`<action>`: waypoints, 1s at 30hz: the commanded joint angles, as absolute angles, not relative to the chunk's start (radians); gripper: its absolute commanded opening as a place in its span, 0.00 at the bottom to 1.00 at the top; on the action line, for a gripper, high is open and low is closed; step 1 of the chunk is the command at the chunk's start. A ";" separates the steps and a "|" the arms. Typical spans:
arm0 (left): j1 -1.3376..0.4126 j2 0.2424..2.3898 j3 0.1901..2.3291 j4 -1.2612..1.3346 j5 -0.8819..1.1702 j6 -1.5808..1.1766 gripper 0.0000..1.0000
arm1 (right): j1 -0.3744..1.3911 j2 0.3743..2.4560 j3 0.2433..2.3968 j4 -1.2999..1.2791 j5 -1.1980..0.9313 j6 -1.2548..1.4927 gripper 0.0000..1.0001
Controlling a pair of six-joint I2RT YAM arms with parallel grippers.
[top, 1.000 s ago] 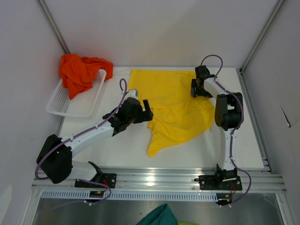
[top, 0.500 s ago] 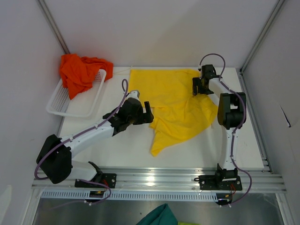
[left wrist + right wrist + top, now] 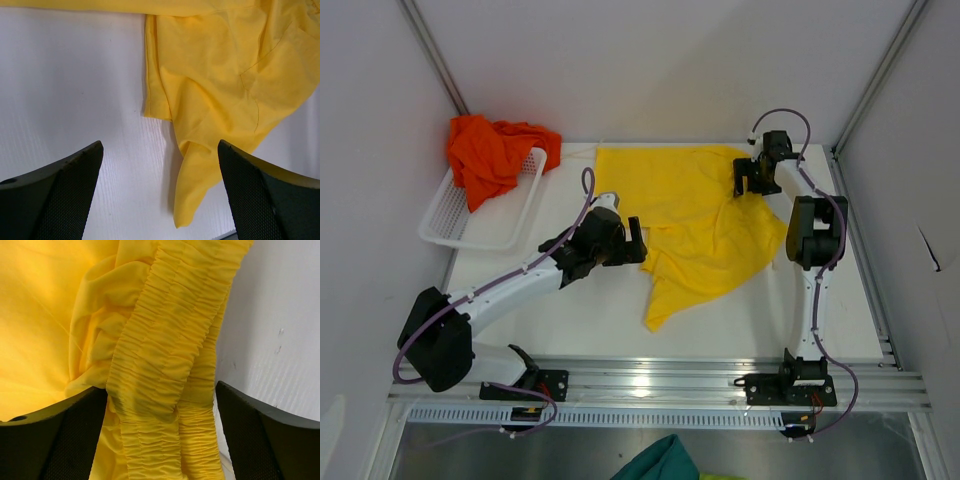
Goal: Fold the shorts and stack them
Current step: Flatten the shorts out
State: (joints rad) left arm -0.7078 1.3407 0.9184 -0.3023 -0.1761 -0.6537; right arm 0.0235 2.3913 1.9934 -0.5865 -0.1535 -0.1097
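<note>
Yellow shorts [image 3: 695, 215] spread out, left end effector [image 3: 638, 240] open beside; right end effector [image 3: 745, 188] open astride waistband [image 3: 165, 355]

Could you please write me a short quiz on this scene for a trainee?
1. True or false: the bright orange-red fabric shorts are bunched in the white plastic mesh basket.
2. The gathered waistband of the bright yellow fabric shorts lies between which arm's jaws? A) left B) right
3. Fill in: the left arm's jaws stand ___ above the white table.
Key: 1 true; 2 B; 3 open.
</note>
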 commanded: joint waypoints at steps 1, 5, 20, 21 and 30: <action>-0.716 1.313 0.942 -0.299 -0.173 -0.641 0.98 | 0.074 2.452 1.924 -0.700 -0.145 -0.086 0.89; -0.716 1.305 0.936 -0.302 -0.172 -0.643 0.98 | 0.117 2.399 1.835 -0.631 0.043 -0.107 0.90; -0.718 1.250 0.914 -0.327 -0.187 -0.646 0.97 | 0.129 2.361 1.807 -0.595 0.109 -0.080 0.44; -0.718 1.249 0.916 -0.330 -0.189 -0.647 0.97 | 0.126 2.356 1.804 -0.592 0.118 -0.066 0.44; -0.719 1.227 0.908 -0.341 -0.204 -0.661 0.97 | 0.081 2.362 1.805 -0.612 0.069 0.021 0.71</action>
